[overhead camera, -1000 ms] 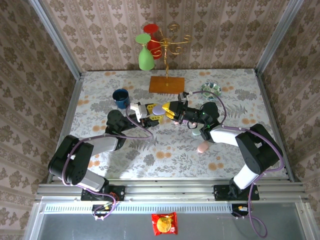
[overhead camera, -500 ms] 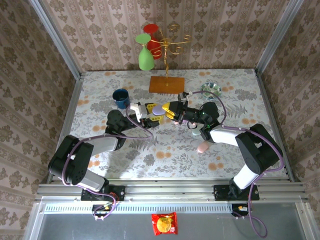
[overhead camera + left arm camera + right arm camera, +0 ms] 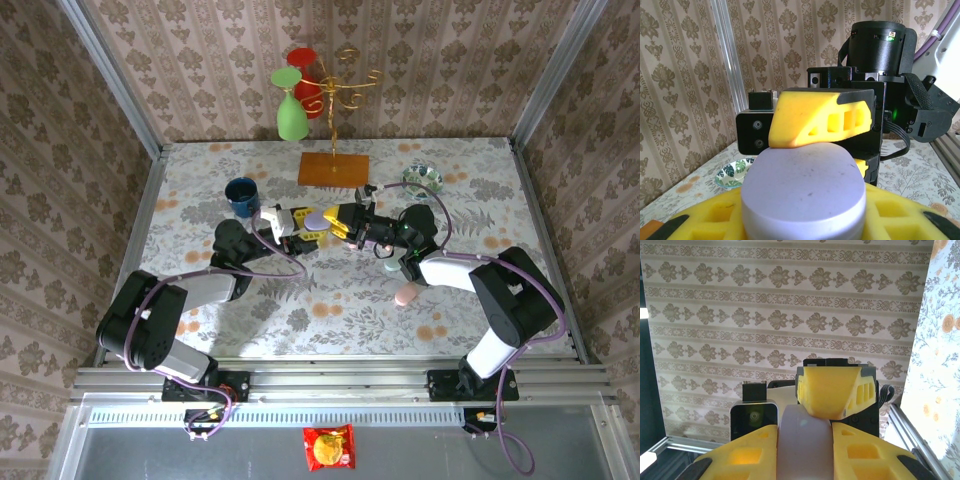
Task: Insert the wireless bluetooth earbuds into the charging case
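The lilac charging case (image 3: 317, 217) is held over mid-table (image 3: 300, 300), pinched between the left pincer (image 3: 306, 224) and the right pincer (image 3: 338, 221); what is inside it cannot be told. A pink egg-shaped case (image 3: 404, 295) lies nearer on the right, and a blue cup (image 3: 241, 195) stands to the left.

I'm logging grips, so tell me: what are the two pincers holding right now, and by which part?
Both hold one lilac case, raised between them. The left pincer clamps one end and the right pincer clamps the opposite end.
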`<state>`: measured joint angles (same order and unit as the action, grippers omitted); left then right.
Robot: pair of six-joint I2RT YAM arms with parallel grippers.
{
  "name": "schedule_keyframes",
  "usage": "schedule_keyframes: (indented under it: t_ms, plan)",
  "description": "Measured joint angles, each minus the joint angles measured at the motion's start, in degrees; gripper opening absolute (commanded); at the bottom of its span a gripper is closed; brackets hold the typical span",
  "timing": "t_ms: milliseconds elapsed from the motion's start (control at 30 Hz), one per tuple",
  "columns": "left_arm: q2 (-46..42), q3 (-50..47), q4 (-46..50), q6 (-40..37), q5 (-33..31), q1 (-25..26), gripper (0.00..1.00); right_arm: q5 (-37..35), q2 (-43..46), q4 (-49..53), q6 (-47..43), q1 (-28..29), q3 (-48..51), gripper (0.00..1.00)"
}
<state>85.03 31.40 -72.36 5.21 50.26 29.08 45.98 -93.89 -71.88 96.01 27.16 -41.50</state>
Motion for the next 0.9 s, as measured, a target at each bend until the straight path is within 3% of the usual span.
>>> schedule_keyframes:
  t_ms: [100, 267, 400, 533, 700, 900]
  plan:
    - [0.04, 0.0, 0.0, 0.0, 0.0, 0.0, 0.37, 0.02, 0.0, 0.0, 0.0, 0.0, 0.0, 0.23]
    - [0.15, 0.0, -0.15, 0.0, 0.48, 0.02, 0.37, -0.02, 0.13, 0.7, -1.33, -0.02, 0.0, 0.58]
    - [0.15, -0.02, -0.15, 0.26, 1.46, 0.0, 0.37, -0.11, 3.58, 9.42, -8.07, -0.66, 0.0, 0.7]
    - [0.09, -1.01, -0.17, 1.05, 2.47, -0.09, 0.37, -2.14, 11.91, 28.13, -22.88, -1.42, -0.74, 0.75]
    - [0.04, -3.56, -0.11, 2.82, 3.37, -0.26, 0.37, -11.43, 21.53, 53.16, -49.31, 0.24, -6.4, 0.82]
    - [-0.83, -4.5, -0.13, 6.69, 4.44, -0.24, 0.37, -18.1, 26.1, 64.3, -73.4, 5.84, -8.31, 0.85]
